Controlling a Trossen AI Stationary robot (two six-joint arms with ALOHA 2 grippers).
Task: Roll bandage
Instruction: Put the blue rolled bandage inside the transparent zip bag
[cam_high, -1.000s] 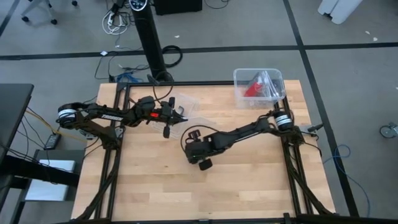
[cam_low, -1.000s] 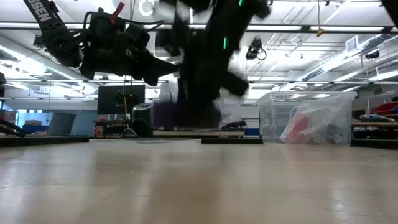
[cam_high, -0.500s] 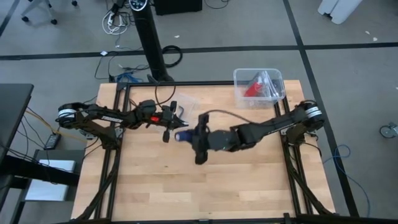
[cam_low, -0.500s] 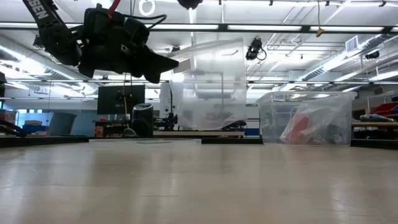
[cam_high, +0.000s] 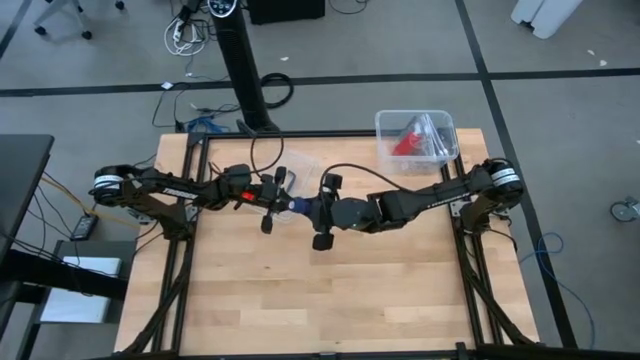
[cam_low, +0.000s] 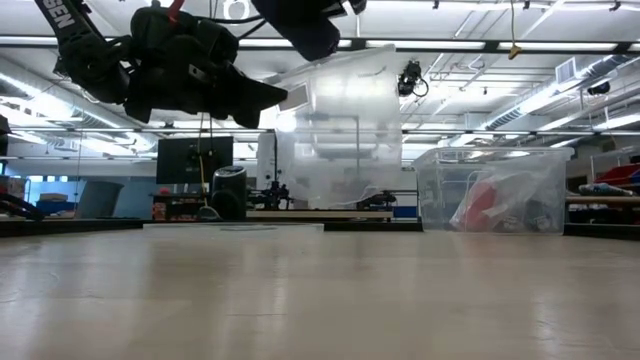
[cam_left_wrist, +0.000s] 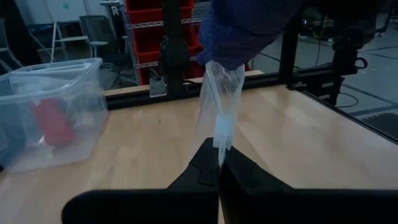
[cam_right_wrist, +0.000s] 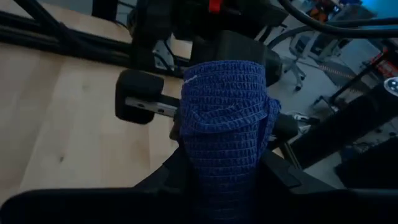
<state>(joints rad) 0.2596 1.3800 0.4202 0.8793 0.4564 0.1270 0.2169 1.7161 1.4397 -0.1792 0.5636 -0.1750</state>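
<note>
The bandage is a small navy-blue roll (cam_high: 291, 207) held in the air between the two grippers, left of the table's middle. My right gripper (cam_high: 303, 209) is shut on it; the roll fills the right wrist view (cam_right_wrist: 225, 118). My left gripper (cam_high: 278, 198) faces it from the table's left and is shut on a clear plastic bag (cam_left_wrist: 221, 99). The bag runs from the left fingers toward the roll (cam_left_wrist: 242, 25). In the low view both grippers (cam_low: 262, 97) (cam_low: 310, 25) are well above the table. My left gripper pinches a narrow bunched end of the clear bag (cam_left_wrist: 219, 135) between its two fingertips, coming level from the table's left. The bag is clear of the table. My right gripper pinches the roll's sides (cam_right_wrist: 211, 155) between its two fingers, coming level from the table's right. The roll sticks out past the fingertips, clear of the table.
A clear bin (cam_high: 417, 138) with a red item stands at the table's far right corner and also shows in the low view (cam_low: 490, 190). Clear plastic (cam_high: 300, 162) shows near the far edge behind the grippers. The near half of the wooden table (cam_high: 330, 300) is bare.
My right gripper has risen from the table's middle and gone toward the far side, up to my left gripper, bringing the blue roll with it. The right arm has stretched out across the table. My left gripper has kept its place with the bag.
</note>
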